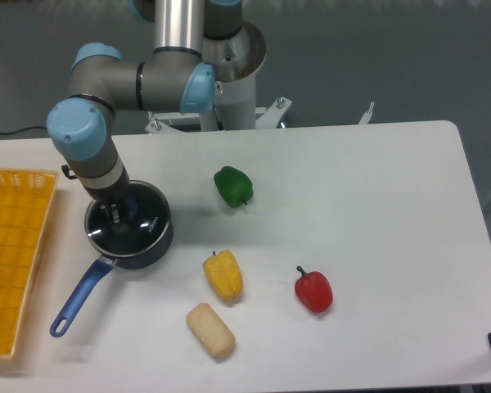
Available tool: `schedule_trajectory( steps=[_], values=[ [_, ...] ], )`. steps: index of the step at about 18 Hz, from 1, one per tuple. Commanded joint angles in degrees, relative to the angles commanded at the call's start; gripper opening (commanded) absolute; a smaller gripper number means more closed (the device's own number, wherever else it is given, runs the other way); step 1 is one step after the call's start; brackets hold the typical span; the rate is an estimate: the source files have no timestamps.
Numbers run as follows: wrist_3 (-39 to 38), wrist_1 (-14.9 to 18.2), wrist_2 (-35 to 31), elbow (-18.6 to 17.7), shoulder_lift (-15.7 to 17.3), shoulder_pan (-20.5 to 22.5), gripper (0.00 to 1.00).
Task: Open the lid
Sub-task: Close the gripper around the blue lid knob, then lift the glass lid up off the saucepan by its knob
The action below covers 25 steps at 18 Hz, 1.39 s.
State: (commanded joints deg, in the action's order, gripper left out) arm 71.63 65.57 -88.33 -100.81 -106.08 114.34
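Item: glass lid (139, 225), seated on blue saucepan (159, 246), bench (376, 213) left | fingers (113, 214): down at blue knob (129, 208); I cannot tell grip | progress: I judge lid unlifted; raising remains

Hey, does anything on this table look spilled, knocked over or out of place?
Nothing stands out. The lid sits on the saucepan with the gripper down over its knob. The peppers and the bread-like piece lie apart, with no spill visible.
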Motion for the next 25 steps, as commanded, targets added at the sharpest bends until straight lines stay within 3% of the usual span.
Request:
schedule_trajectory(
  steps=[10, 16, 25],
  values=[
    [0.26, 1.05, -0.44, 1.49, 1.41, 1.41, 0.69],
    [1.58, 7.11, -0.62, 4.74, 2.02, 3.16, 0.69],
    [6.76, 11.33, -0.53, 6.07, 3.34, 8.61, 0.69]
  ],
)
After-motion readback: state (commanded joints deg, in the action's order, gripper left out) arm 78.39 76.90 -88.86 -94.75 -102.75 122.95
